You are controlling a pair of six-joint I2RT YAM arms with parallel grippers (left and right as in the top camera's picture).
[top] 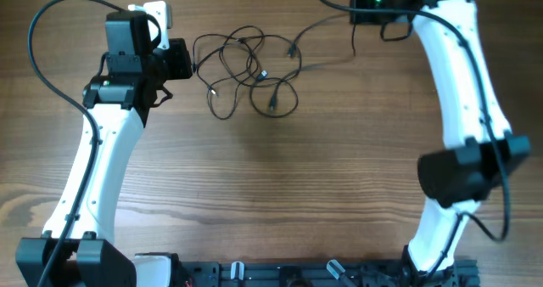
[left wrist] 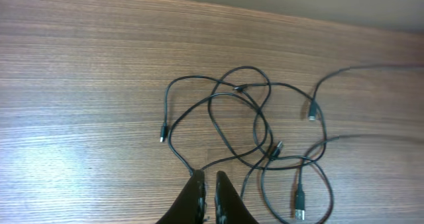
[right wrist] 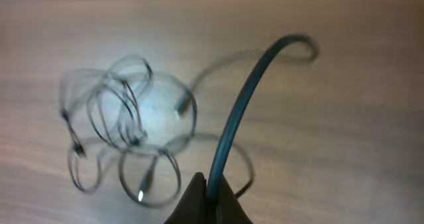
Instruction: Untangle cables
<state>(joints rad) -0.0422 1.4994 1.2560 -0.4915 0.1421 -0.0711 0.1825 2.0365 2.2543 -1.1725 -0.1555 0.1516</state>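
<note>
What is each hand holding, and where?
Only the right is shut on the cables: left hand is empty near the tangle's edge; right hand grips a strand leading away from it.

Thin black cables (top: 252, 66) lie on the wooden counter (top: 280, 177) in a loose knot of overlapping loops. Small plug ends (left wrist: 299, 203) poke out around the edges, and two strands trail off to the right.

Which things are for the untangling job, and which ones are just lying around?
For the job: the cables, tangled in a heap; the left gripper and the right gripper, only the right one shut on a cable.
Just there: the wooden table; the thick wires on the arms.
</note>
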